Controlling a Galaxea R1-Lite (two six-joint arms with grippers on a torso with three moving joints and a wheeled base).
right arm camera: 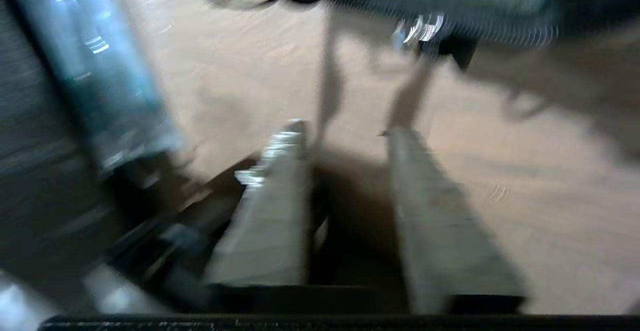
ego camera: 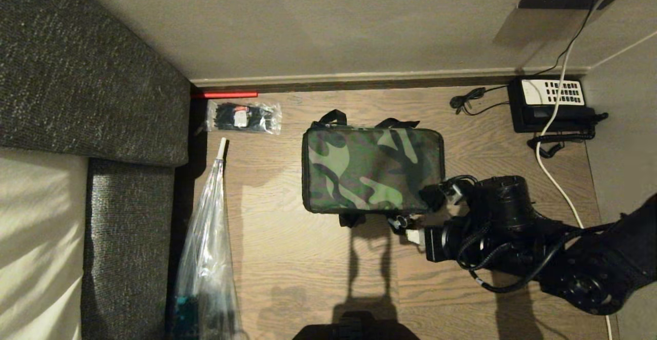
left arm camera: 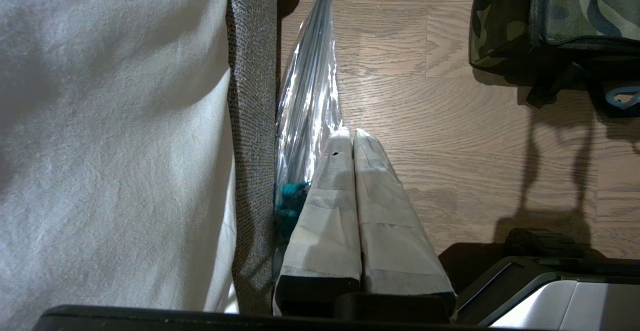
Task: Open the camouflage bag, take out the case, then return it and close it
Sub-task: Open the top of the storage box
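The green camouflage fabric bag (ego camera: 372, 169) lay zipped on the wooden floor (ego camera: 308, 268). The right gripper (right arm camera: 345, 131), fingers parted and empty, was best guided squarely onto the zip pull. The left gripper (left arm camera: 348, 136) sat closed.

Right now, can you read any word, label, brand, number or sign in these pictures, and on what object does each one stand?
None can be read.
Black telephone: its white keypad has dark keys, but the marks are too small to read.
Clear packet of black ties: it has a small white and red label, too small to read.
Camouflage bag: only the pattern, no text visible.
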